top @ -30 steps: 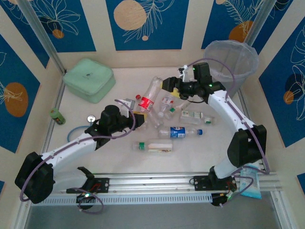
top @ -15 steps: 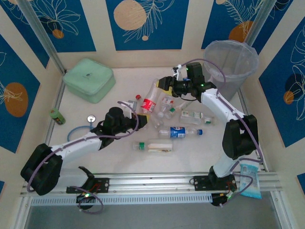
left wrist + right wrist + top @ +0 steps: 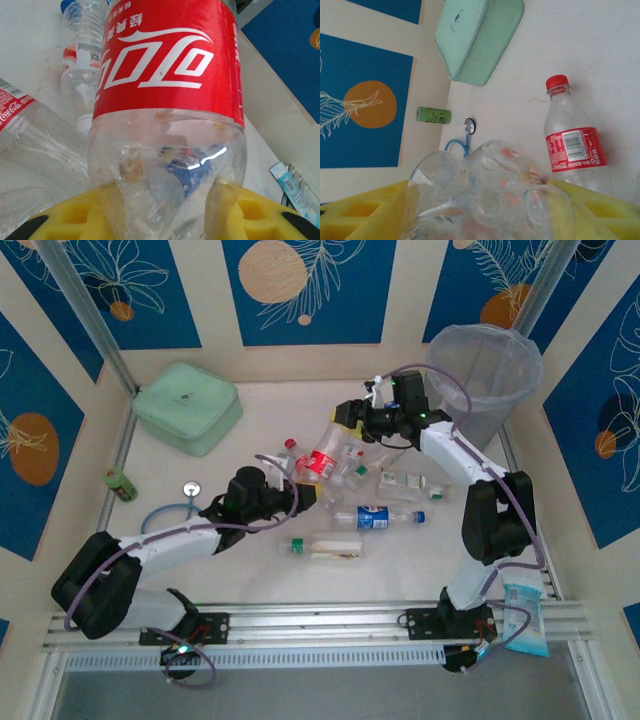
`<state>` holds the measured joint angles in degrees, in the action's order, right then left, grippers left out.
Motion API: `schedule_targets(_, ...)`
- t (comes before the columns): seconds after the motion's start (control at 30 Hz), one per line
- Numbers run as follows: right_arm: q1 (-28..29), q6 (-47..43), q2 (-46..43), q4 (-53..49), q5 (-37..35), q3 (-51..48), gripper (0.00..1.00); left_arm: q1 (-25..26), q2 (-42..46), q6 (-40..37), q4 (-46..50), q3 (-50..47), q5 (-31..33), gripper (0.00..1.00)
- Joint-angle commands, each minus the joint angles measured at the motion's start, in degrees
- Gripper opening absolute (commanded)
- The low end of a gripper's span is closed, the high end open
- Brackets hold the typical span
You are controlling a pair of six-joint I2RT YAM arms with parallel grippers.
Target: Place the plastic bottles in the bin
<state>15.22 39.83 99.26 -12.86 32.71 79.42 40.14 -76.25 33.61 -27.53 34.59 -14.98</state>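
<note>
Many plastic bottles lie loose, none in the bin yet. My left gripper and right gripper each pinch one.

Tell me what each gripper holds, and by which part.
Left gripper: the red-label bottle, pinched on the clear part beside its label. Right gripper: a clear bottle, pinched at its bumpy base.

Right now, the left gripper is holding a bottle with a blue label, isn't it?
Not quite: the left gripper is holding a bottle, but its label is red, not blue. The left wrist view shows it.
</note>
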Motion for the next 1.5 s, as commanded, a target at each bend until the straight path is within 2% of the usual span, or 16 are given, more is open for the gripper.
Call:
schedule_targets(0.0,-1.9,0.9,-1.1,1.5,2.4,-0.1,0.57,0.5,0.7,0.0,-0.1,0.3,-1.1,0.22)
schedule_targets(0.13,-3.4,-4.2,-3.7,-6.1,0.5,5.2,0.44,0.6,2.6,0.4,0.3,-0.9,0.0,0.52)
schedule_targets(0.33,-7.4,-17.7,-10.7,-23.8,-13.2,18.1,0.39,0.5,6.6,-0.3,3.9,-2.8,4.9,0.71)
schedule_targets(0.4,-10.3,-20.1,-13.1,-25.9,-16.6,21.6,0.33,0.4,7.4,-0.6,5.3,-3.0,6.0,0.73)
schedule_targets(0.47,-14.6,-21.5,-15.2,-26.9,-18.8,25.5,0.20,0.4,7.7,-0.7,6.3,-3.2,6.5,0.73)
schedule_targets(0.53,-18.1,-22.3,-16.6,-27.1,-22.8,28.7,0.04,0.4,7.6,-0.4,6.5,-3.1,6.9,0.73)
schedule_targets(0.57,-19.8,-22.8,-17.4,-26.7,-25.7,29.8,0.00,0.4,7.5,-0.2,6.4,-3.1,7.0,0.74)
schedule_targets(0.67,-22.2,-25.5,-18.9,-22.2,-36.0,30.9,0.00,0.5,6.6,0.6,5.4,-3.1,7.0,0.73)
schedule_targets(0.83,-22.5,-34.1,-17.7,-13.6,-50.6,31.2,0.00,0.4,5.5,1.7,4.2,-3.1,6.5,0.74)
schedule_targets(0.93,-23.0,-40.1,-14.7,-11.7,-52.4,32.9,0.00,0.5,5.4,2.0,4.2,-3.0,6.3,0.74)
schedule_targets(1.07,-24.9,-42.5,-11.0,-10.3,-52.5,34.7,0.00,0.5,5.8,2.0,4.7,-3.0,6.4,0.74)
schedule_targets(1.4,-24.4,-44.8,0.6,-23.9,-50.9,42.8,0.00,0.4,6.2,2.3,5.6,-3.2,5.9,0.75)
schedule_targets(1.47,-22.1,-48.8,1.6,-22.8,-55.2,41.8,0.00,0.5,6.9,2.2,6.3,-3.3,5.9,0.75)
